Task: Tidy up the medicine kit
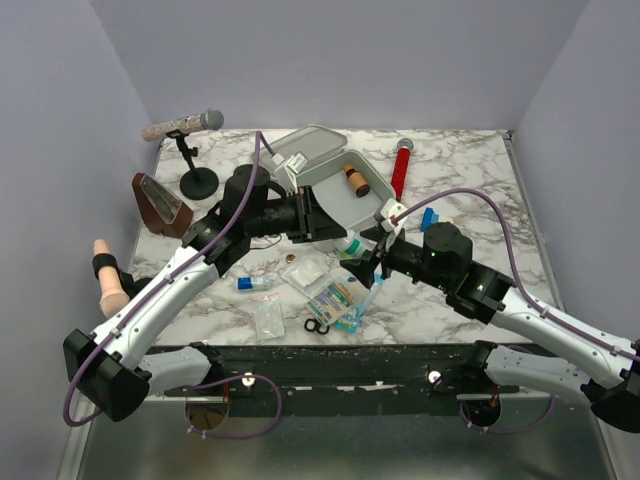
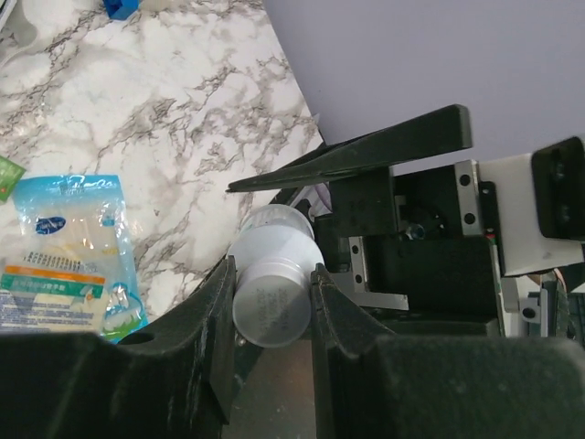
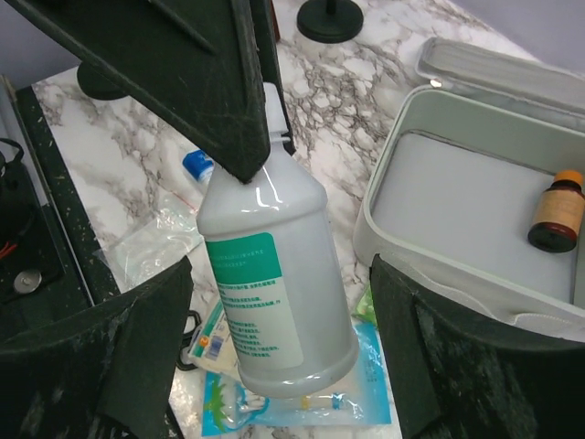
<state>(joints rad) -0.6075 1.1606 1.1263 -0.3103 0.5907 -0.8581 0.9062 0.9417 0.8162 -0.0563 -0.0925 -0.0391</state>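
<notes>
A white bottle [image 3: 274, 293] of smooth, glossy plastic, round-shouldered with a green-and-white printed label, is held up above the table [image 2: 183, 91], whose top is white marble veined in grey. The left gripper [image 2: 271, 315] is closed partway, its matte black fingers clamped on the ribbed cylindrical cap. The right gripper [image 3: 281, 270] is spread wide, one coarse black finger on each side of the bottle's body, with a gap seen at both sides and nothing gripped.

The medicine kit [image 1: 330, 195], a pale grey-white plastic box with rounded corners, is found at the far middle of the table, just beyond the two grippers. Its hinged lid is thrown back towards the far left. A small brown bottle [image 3: 558, 212] with an orange cap is laid inside at the right end, and the rest of the smooth floor is bare. A flat, crinkled blue packet [image 2: 69, 256] is seen on the marble below the held bottle.
</notes>
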